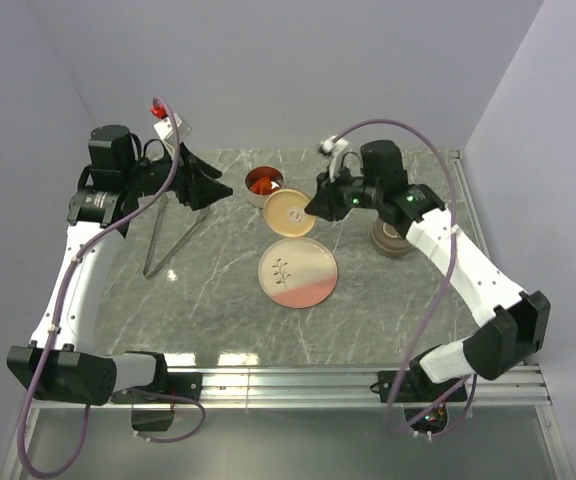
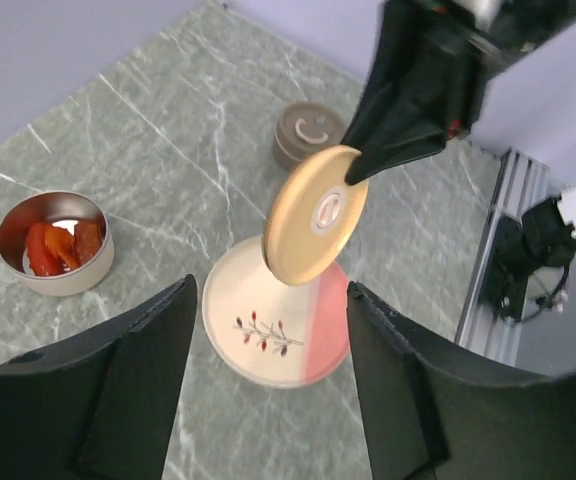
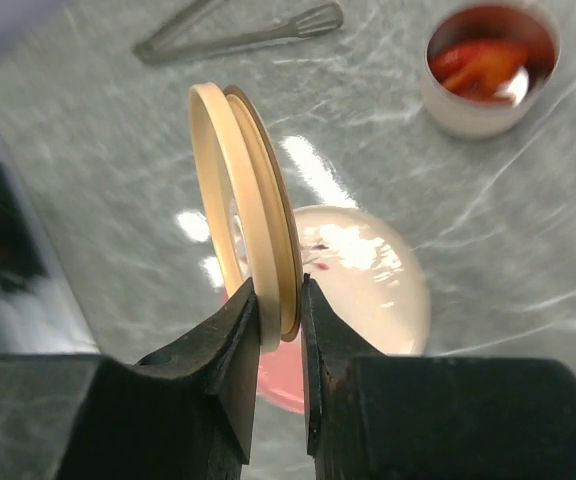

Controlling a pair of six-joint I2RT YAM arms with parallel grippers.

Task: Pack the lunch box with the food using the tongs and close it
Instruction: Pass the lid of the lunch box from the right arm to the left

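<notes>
The lunch box [image 1: 264, 185] is a small round metal tin at the back of the table, with red food [image 2: 58, 245] inside it. My right gripper [image 1: 314, 207] is shut on the rim of the tin's tan round lid [image 1: 290, 212] and holds it up, tilted on edge, just right of the tin and above the plate's far side. In the right wrist view the fingers [image 3: 238, 330] pinch the lid [image 3: 248, 190] from both sides. The silver tongs [image 1: 173, 238] lie on the table to the left. My left gripper [image 1: 213, 188] hovers open above their far end, holding nothing.
A pink-and-cream plate [image 1: 297, 272] with a sprig drawing sits mid-table, bare of food. A brown round container [image 1: 392, 240] with a smiley face on top stands under the right arm. Walls close in at the back and on both sides.
</notes>
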